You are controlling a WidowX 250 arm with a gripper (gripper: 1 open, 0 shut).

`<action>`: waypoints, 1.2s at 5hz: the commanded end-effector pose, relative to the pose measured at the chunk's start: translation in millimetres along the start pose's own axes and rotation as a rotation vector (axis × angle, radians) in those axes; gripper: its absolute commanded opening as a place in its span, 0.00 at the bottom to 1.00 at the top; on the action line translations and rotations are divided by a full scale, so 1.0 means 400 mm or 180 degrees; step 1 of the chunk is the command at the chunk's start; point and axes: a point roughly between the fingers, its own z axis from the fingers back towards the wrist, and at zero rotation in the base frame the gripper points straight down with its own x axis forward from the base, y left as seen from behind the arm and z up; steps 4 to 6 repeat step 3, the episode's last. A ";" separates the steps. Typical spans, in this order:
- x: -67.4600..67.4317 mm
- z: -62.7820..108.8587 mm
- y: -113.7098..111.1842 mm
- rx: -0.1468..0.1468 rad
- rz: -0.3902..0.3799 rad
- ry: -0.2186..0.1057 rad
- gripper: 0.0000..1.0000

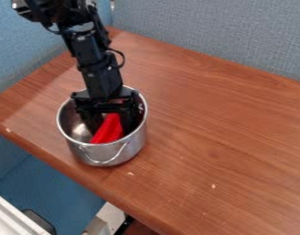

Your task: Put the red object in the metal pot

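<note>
The gripper (105,103) reaches down into the metal pot (103,128), and its dark fingers sit so deep against the shadowed interior that the gap between them is hard to read; from this view I cannot tell whether they are parted or closed, nor whether they touch the red object (109,128). The arm (88,50) above it is black, jointed and cabled, and its upper end is cut off by the top edge of the frame.

The red object lies inside the pot, leaning against the inner wall. Its long axis runs on a slant, upper end under the gripper near the pot's far side, lower end toward the near rim. Its upper end is hidden behind the fingers, so its full length does not show.

The pot is round, shiny steel with a bright rim and a loop handle on its near side. It stands on a reddish-brown wooden table (214,110) with a smooth, grained top, near the table's left edge. Behind the table is a blue-grey wall (238,27).
</note>
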 end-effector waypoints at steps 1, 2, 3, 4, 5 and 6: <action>0.001 0.012 -0.012 0.0026 -0.0034 -0.0166 0.00; -0.003 0.033 -0.017 0.0024 -0.0070 -0.0150 0.00; -0.007 0.052 -0.021 0.0030 -0.0108 -0.0126 0.00; -0.007 0.052 -0.021 0.0030 -0.0108 -0.0126 0.00; -0.007 0.052 -0.021 0.0030 -0.0108 -0.0126 0.00; -0.007 0.052 -0.021 0.0030 -0.0108 -0.0126 0.00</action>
